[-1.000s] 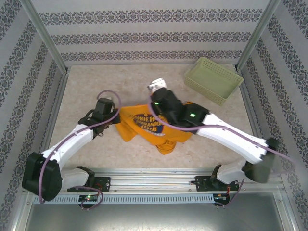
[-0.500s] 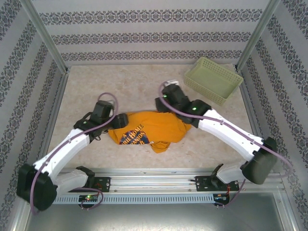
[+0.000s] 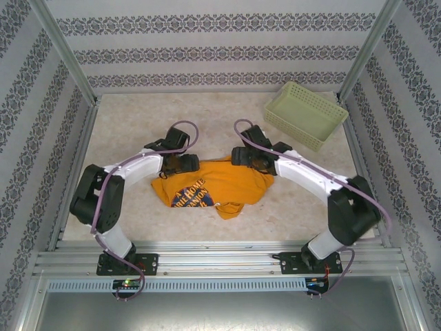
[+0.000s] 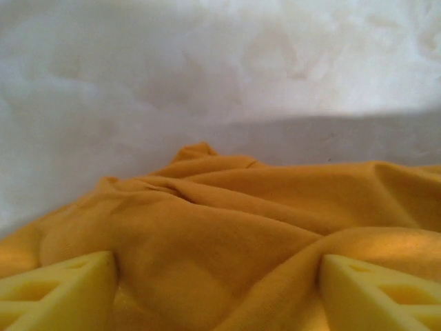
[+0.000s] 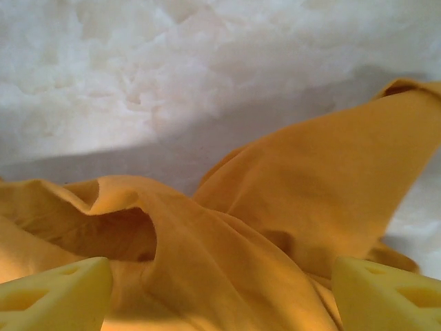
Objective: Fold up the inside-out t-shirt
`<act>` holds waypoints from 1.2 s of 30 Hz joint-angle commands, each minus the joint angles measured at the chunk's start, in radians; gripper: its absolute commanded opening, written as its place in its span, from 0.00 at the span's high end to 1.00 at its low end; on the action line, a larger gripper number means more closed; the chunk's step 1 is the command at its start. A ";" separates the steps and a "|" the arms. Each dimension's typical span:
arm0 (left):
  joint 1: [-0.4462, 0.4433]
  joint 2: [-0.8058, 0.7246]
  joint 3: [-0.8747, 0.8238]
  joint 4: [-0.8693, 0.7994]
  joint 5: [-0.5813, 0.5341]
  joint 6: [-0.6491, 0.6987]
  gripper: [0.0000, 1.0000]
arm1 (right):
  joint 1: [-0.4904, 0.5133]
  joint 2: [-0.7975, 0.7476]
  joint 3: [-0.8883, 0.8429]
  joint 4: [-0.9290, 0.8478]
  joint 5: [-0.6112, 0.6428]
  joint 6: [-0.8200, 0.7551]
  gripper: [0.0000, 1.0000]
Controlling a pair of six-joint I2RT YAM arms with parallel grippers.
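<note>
Orange-yellow cotton, the inside-out t-shirt is bunched midway on the counter, print visible. Left fingers and right fingers are spread wide, released, at its far edge. A pale green basket is set well apart, far right.

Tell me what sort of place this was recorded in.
Probably a staged robot test cell, not a home: patterned wall panels box in a marble-look table, metal frame posts stand at its corners, and the left arm and right arm bolt to a metal rail.
</note>
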 commanded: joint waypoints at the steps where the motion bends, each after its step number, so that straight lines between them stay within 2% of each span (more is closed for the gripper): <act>1: -0.001 -0.005 -0.022 0.073 0.124 -0.025 0.38 | -0.010 0.072 0.053 0.014 -0.054 0.022 0.18; 3: -0.002 -0.018 -0.055 0.102 0.148 -0.037 0.51 | -0.009 0.100 0.061 0.019 -0.080 0.020 0.22; 5: -0.003 -0.039 -0.080 0.114 0.162 -0.039 0.65 | -0.004 0.112 0.057 0.025 -0.098 0.020 0.30; 11: 0.000 -0.098 -0.079 0.115 0.134 -0.027 1.00 | 0.005 0.092 0.062 0.047 -0.102 -0.001 0.80; 13: 0.003 -0.092 -0.045 0.105 0.129 -0.026 1.00 | 0.005 0.097 0.102 0.022 -0.098 -0.013 0.92; 15: 0.003 -0.093 -0.009 0.100 0.136 -0.029 1.00 | 0.005 0.100 0.141 -0.002 -0.093 -0.026 1.00; 22: 0.026 -0.166 0.177 0.015 0.068 0.001 1.00 | 0.008 0.040 0.374 -0.127 0.007 -0.155 1.00; 24: 0.032 -0.259 0.184 0.045 0.001 0.017 1.00 | 0.024 -0.024 0.419 -0.140 0.077 -0.209 1.00; 26: 0.032 -0.375 0.123 0.130 -0.048 0.024 1.00 | 0.050 -0.111 0.397 -0.128 0.142 -0.251 1.00; 29: 0.028 -0.526 -0.032 0.271 -0.041 0.035 1.00 | 0.096 -0.250 0.256 -0.073 0.183 -0.283 1.00; 32: 0.022 -0.616 -0.209 0.345 0.039 0.020 1.00 | 0.179 -0.396 0.008 -0.024 0.267 -0.283 1.00; 34: 0.007 -0.656 -0.347 0.394 0.097 0.003 1.00 | 0.200 -0.463 -0.145 -0.026 0.261 -0.206 1.00; 36: -0.014 -0.682 -0.477 0.406 0.136 -0.017 0.96 | 0.210 -0.514 -0.297 0.008 0.186 -0.103 1.00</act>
